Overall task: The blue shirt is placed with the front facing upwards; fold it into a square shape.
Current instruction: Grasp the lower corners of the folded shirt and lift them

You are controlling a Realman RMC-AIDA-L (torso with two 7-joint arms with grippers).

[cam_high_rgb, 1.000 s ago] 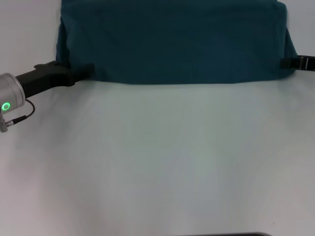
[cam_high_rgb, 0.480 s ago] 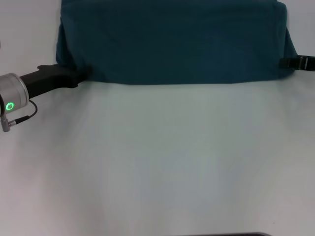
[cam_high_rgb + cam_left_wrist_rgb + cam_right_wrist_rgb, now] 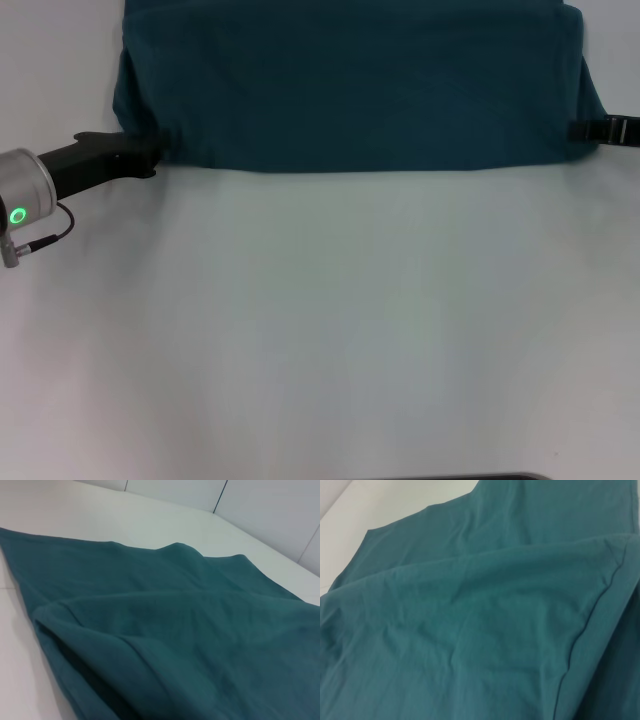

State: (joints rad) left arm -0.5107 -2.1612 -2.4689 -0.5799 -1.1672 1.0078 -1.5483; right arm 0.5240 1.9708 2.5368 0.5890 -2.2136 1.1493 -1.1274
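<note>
The white table [image 3: 330, 330] filled most of what we saw from the head camera, bare in front of us. Across its far side lay the blue shirt [image 3: 350, 85], a broad dark teal band whose near edge ran straight from side to side; its far part ran out of sight. We saw no lettering or collar on the surface showing, and in both wrist views the cloth lay in overlapping layers with a soft raised fold, so we judged it already doubled over at least once, though not yet a square.

Our left gripper [image 3: 155, 152] was at the shirt's near left corner, its dark tip right against the hem. We could not tell whether it was released, clenched or grasping cloth, because the tip merged with the fabric's shadow. Our right gripper [image 3: 575, 129] sat at the near right corner, only a short black piece showing at the picture's edge, and its state we could not tell either.

From here we saw two risks. If one side pinched only the top layer, the layers beneath would stay behind and the fold would skew. If the two arms moved unevenly, the slack cotton would bunch in the middle and spoil the straight edge.
</note>
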